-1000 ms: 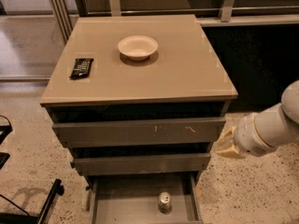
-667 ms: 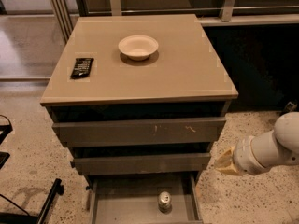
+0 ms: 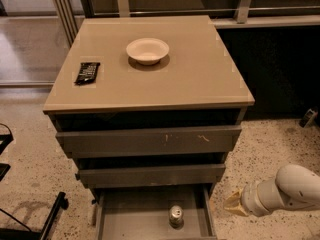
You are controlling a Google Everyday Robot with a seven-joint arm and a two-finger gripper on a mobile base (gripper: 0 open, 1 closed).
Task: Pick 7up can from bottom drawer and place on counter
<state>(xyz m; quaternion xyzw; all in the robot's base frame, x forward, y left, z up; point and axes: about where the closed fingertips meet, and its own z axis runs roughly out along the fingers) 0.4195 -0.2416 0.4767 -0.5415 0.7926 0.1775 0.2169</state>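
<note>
The 7up can [image 3: 175, 216] stands upright in the open bottom drawer [image 3: 130, 214], near its front middle; only its silver top shows well. My gripper [image 3: 231, 204] is at the lower right, outside the drawer's right wall, at about the can's height and a short way right of it. It holds nothing that I can see. The tan counter [image 3: 200, 79] tops the grey cabinet above.
A cream bowl [image 3: 147, 50] sits at the counter's back middle and a dark snack bar [image 3: 87, 72] at its left. The top drawer front [image 3: 150, 140] and middle drawer front [image 3: 150, 174] jut out slightly above the bottom drawer. A black stand leg [image 3: 52, 219] lies at the lower left.
My arm and gripper have dropped down from beside the top drawer to beside the bottom drawer. The can and drawers have not moved.
</note>
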